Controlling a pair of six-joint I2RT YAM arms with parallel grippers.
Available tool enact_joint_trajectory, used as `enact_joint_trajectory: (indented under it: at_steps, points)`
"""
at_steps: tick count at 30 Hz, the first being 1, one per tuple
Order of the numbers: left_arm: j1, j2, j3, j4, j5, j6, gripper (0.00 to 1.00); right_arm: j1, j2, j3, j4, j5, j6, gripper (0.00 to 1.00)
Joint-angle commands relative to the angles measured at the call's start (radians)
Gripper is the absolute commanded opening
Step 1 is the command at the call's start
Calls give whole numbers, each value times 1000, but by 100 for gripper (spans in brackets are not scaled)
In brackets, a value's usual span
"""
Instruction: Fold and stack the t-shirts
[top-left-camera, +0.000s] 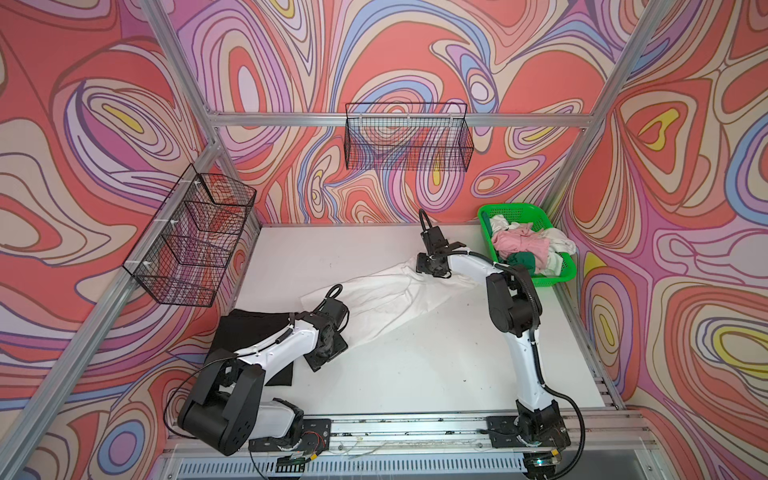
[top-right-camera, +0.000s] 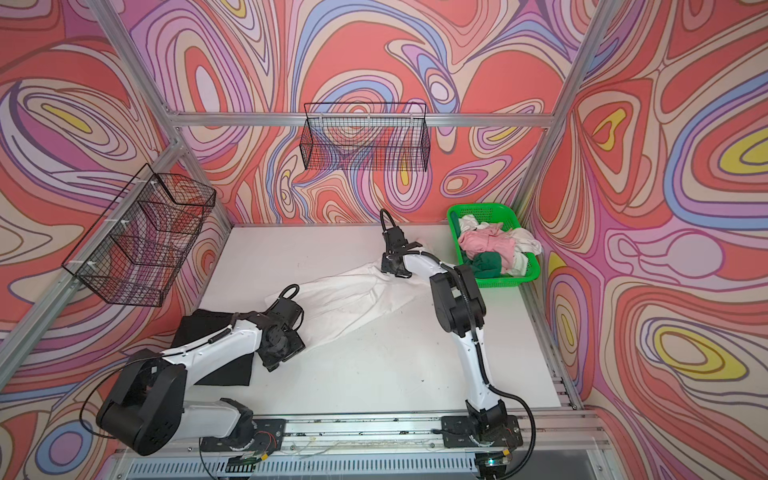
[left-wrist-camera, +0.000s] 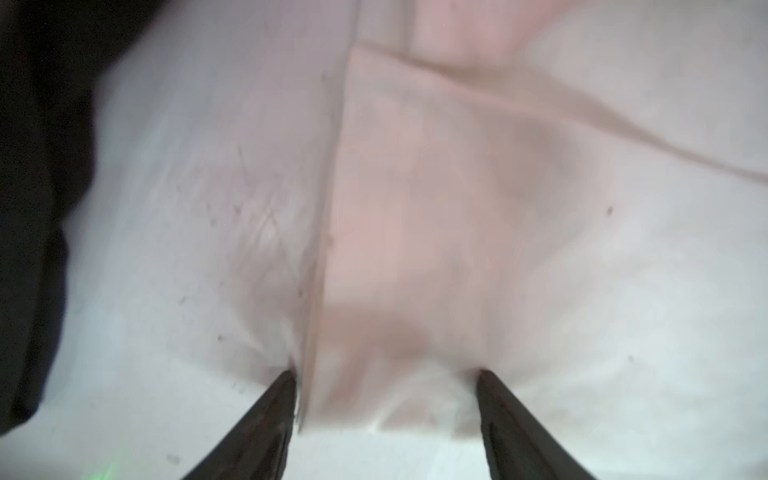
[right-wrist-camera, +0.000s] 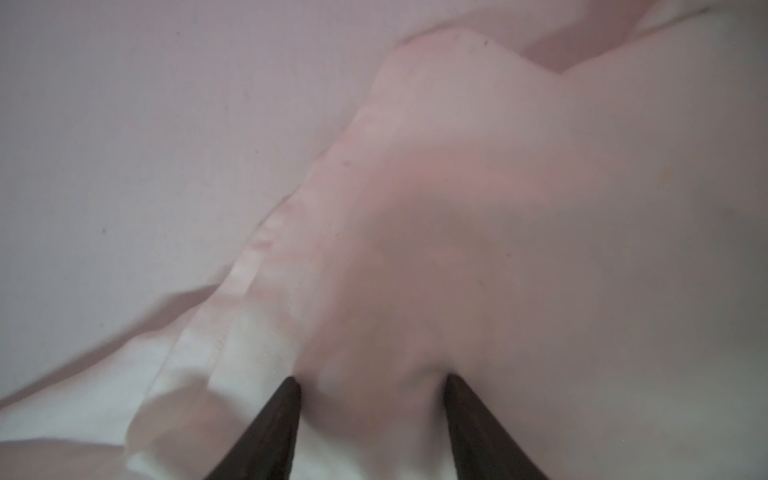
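In both top views, two arms bend low over one off-white t-shirt (top-left-camera: 386, 299), with the left gripper (top-left-camera: 326, 353) at its near end and the right gripper (top-left-camera: 434, 266) at its far end. One black t-shirt (top-left-camera: 245, 328) lies just left of the left gripper. One green basket (top-left-camera: 555, 279) stands right of the right gripper.

Left wrist view: the fingers (left-wrist-camera: 282, 399) are spread wide astride the shirt's corner, clamping nothing.

Right wrist view: the fingers (right-wrist-camera: 286, 407) are parted, with their tips sunk in bunched cloth.

White table (top-left-camera: 415, 365): off-white t-shirt (top-left-camera: 386, 295), black t-shirt (top-left-camera: 245, 328), green basket (top-left-camera: 555, 280).
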Motion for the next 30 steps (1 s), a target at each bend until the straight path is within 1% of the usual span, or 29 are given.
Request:
enact_joint_trajectory:
  at_steps: [1,6,9,11,14,15,17,18,19,20,22,24,26,30]
  points:
    - [-92,-76,-41,-92,27,-135,71,41,141,76,-160,-46,-57,59]
    - [-303,-158,-61,-133,9,-306,71,47,237,242,-221,-103,-119,60]
    - [-405,-162,-41,-156,-9,-368,71,47,267,346,-284,-67,-139,60]
    - [-429,-169,0,-191,-38,-364,72,48,249,374,-307,-46,-143,60]
    - [-430,-194,87,-269,-160,-296,73,47,131,305,-256,-33,-128,60]
    - [-423,-200,123,-288,-205,-256,73,48,82,264,-228,-31,-119,60]
    - [-392,-191,199,-307,-282,-137,73,47,-28,181,-165,-34,-104,61]
    - [-362,-172,245,-340,-319,-98,75,49,-78,132,-141,-35,-96,61]
    - [-331,-156,288,-347,-331,-40,75,48,-120,91,-126,-35,-90,61]
    - [-304,-145,316,-335,-352,31,75,47,-153,56,-117,-35,-82,61]
    - [-253,-113,370,-320,-432,136,77,46,-220,-25,-98,-21,-67,62]
    - [-185,-78,398,-274,-448,240,77,47,-257,-95,-93,4,-50,62]
    - [-124,-36,415,-231,-457,310,77,46,-291,-170,-73,16,-34,62]
    - [-26,67,432,-173,-441,382,78,47,-318,-276,-16,18,-11,62]
